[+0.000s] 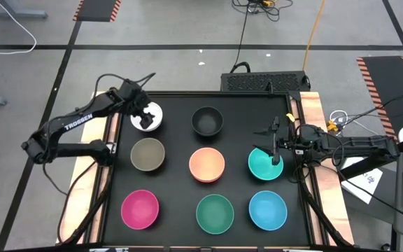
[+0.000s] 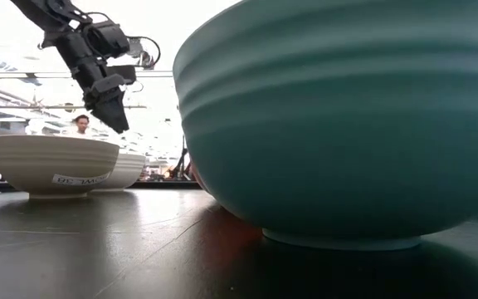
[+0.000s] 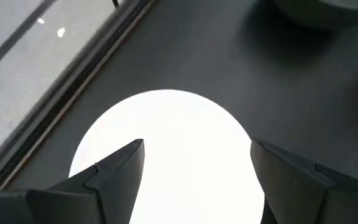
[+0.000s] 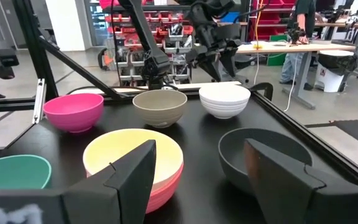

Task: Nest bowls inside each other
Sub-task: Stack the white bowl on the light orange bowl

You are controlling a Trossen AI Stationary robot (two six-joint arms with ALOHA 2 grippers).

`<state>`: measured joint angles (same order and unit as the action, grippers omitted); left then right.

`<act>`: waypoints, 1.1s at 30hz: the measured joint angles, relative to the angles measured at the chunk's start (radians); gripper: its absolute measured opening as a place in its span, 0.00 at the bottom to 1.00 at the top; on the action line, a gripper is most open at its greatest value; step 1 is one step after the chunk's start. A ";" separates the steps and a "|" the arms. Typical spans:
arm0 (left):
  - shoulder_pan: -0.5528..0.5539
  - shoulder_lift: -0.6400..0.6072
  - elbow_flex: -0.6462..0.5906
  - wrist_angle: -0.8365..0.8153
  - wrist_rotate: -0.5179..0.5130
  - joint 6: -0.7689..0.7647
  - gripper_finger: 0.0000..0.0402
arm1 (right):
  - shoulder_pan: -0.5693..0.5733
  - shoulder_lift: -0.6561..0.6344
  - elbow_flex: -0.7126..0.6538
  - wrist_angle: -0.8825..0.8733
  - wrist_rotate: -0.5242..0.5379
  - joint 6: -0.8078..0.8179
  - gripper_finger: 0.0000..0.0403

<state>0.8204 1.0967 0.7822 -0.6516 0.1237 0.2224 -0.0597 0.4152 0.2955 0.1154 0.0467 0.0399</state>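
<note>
Your left tool (image 1: 145,116), on the arm lettered TROSSEN (image 1: 78,120), hangs wide open and empty directly over the white bowl (image 1: 147,117) at the table's (image 1: 173,168) far-left corner, while your right tool (image 1: 274,147), also open and empty, hovers above the teal bowl (image 1: 264,165).

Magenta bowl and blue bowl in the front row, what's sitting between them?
The green bowl sits between the magenta bowl and the blue bowl, seen in the high view.
</note>
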 joint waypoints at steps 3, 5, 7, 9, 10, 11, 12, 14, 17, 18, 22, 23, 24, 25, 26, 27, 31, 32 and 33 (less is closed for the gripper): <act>0.000 0.029 0.023 -0.010 0.012 0.012 0.74 | 0.000 0.000 0.000 0.000 0.000 0.001 0.59; -0.009 0.047 0.037 -0.049 0.012 0.015 0.74 | 0.000 0.000 0.000 -0.001 0.000 0.001 0.59; -0.023 0.062 0.053 -0.075 0.014 0.019 0.74 | 0.000 0.000 0.000 -0.001 -0.006 0.002 0.59; -0.037 0.075 0.078 -0.112 0.015 0.031 0.74 | 0.000 0.000 0.000 -0.001 -0.023 0.004 0.59; -0.041 0.079 0.088 -0.133 0.014 0.035 0.74 | 0.000 0.000 0.000 -0.001 -0.024 0.004 0.59; -0.045 0.083 0.096 -0.143 0.013 0.035 0.74 | 0.000 0.000 0.000 -0.002 -0.025 0.004 0.59; -0.047 0.086 0.106 -0.142 0.011 0.034 0.74 | 0.000 0.000 0.000 -0.002 -0.025 0.004 0.59; -0.051 0.084 0.123 -0.148 0.018 0.037 0.74 | 0.000 0.000 0.000 -0.002 -0.025 0.004 0.59; -0.066 0.098 0.138 -0.171 0.028 0.038 0.74 | 0.000 0.000 0.000 -0.001 -0.025 0.004 0.59; -0.072 0.105 0.138 -0.174 0.023 0.039 0.74 | 0.000 0.000 0.000 -0.002 -0.025 0.004 0.59; -0.083 0.152 0.138 -0.214 0.019 0.085 0.74 | 0.000 0.000 0.000 -0.003 -0.026 0.003 0.59; -0.083 0.164 0.138 -0.227 0.018 0.096 0.74 | 0.000 0.000 0.000 -0.004 -0.026 0.004 0.59; -0.083 0.175 0.138 -0.234 0.010 0.099 0.74 | 0.000 0.000 0.000 -0.006 -0.026 0.004 0.59; -0.084 0.186 0.138 -0.231 -0.001 0.100 0.74 | 0.000 0.000 0.000 -0.007 -0.026 0.004 0.59; -0.083 0.197 0.138 -0.228 -0.004 0.102 0.74 | 0.000 0.000 0.000 -0.011 -0.026 0.004 0.59; -0.081 0.205 0.138 -0.230 -0.005 0.112 0.74 | 0.000 0.000 0.000 -0.015 -0.026 0.005 0.59; -0.079 0.220 0.138 -0.223 -0.016 0.135 0.74 | 0.000 0.000 0.000 -0.022 -0.026 0.008 0.59; -0.079 0.223 0.138 -0.223 -0.016 0.139 0.74 | 0.000 0.000 0.000 -0.022 -0.026 0.008 0.59; -0.079 0.223 0.138 -0.221 -0.017 0.142 0.74 | 0.000 0.000 0.000 -0.022 -0.026 0.008 0.59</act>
<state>0.7412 1.3199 0.9203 -0.8727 0.1062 0.3646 -0.0593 0.4156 0.2955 0.0930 0.0208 0.0483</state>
